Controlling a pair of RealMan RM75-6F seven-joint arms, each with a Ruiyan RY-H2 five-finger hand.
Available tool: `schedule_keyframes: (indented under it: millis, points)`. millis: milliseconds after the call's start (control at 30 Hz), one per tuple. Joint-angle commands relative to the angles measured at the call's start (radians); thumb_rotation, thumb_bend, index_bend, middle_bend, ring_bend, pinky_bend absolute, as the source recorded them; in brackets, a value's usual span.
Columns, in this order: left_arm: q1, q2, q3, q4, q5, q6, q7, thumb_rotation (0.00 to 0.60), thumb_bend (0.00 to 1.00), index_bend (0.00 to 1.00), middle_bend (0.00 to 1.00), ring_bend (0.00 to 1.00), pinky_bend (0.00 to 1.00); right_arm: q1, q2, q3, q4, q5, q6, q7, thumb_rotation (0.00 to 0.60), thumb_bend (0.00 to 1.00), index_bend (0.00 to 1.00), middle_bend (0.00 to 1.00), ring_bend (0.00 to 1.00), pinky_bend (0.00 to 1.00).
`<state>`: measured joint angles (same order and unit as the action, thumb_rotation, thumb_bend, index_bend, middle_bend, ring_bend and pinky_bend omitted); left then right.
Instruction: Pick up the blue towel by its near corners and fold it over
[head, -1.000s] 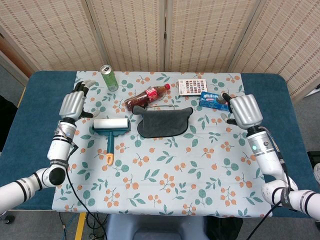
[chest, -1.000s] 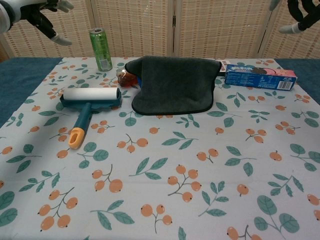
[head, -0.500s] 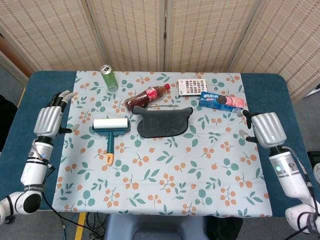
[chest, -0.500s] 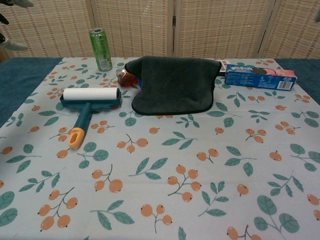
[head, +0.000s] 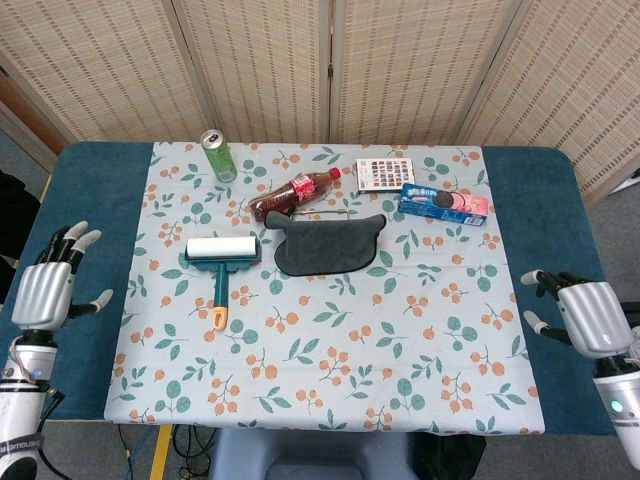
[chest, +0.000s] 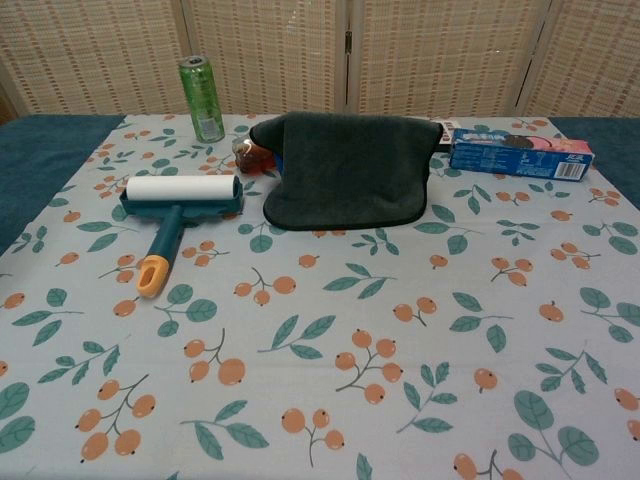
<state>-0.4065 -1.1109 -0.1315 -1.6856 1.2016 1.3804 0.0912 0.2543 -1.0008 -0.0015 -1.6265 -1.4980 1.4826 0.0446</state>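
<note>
The dark blue-grey towel (head: 328, 243) lies folded over on the flowered tablecloth, behind the table's middle; the chest view shows the towel (chest: 347, 168) with a rounded near edge. My left hand (head: 46, 289) hangs open beside the table's left edge, fingers spread, holding nothing. At the table's right edge my right hand (head: 586, 316) is likewise open and empty. Both hands are far from the towel and out of the chest view.
A lint roller (head: 222, 255) lies left of the towel. A cola bottle (head: 295, 192) lies just behind it, a green can (head: 217, 154) at the back left. A biscuit box (head: 443, 201) and a patterned card (head: 384, 173) sit at the back right.
Both hands have drawn back from beside the towel area toward me and outward, ending over the table's left and right sides. The towel and other things stayed put.
</note>
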Motion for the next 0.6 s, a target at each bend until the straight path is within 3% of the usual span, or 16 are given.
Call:
schedule_keyframes:
  millis: [33, 200, 600]
  points:
    - [0.049, -0.004, 0.034, -0.001, 0.050, 0.059, 0.009, 0.600, 0.19, 0.15, 0.04, 0.03, 0.19, -0.054, -0.013, -0.023, 0.017, -0.021, 0.048, 0.032, 0.600, 0.22, 0.38, 0.51, 0.46, 0.63]
    - [0.110, -0.003, 0.065, -0.008, 0.105, 0.109, -0.027, 0.600, 0.19, 0.15, 0.04, 0.04, 0.18, -0.117, -0.028, -0.038, 0.034, -0.036, 0.103, 0.054, 0.600, 0.22, 0.38, 0.51, 0.46, 0.63]
    - [0.205, 0.000, 0.103, -0.024, 0.173, 0.175, -0.006, 0.600, 0.19, 0.16, 0.04, 0.04, 0.18, -0.159, -0.019, -0.028, 0.027, -0.041, 0.099, 0.074, 0.600, 0.22, 0.38, 0.51, 0.46, 0.63]
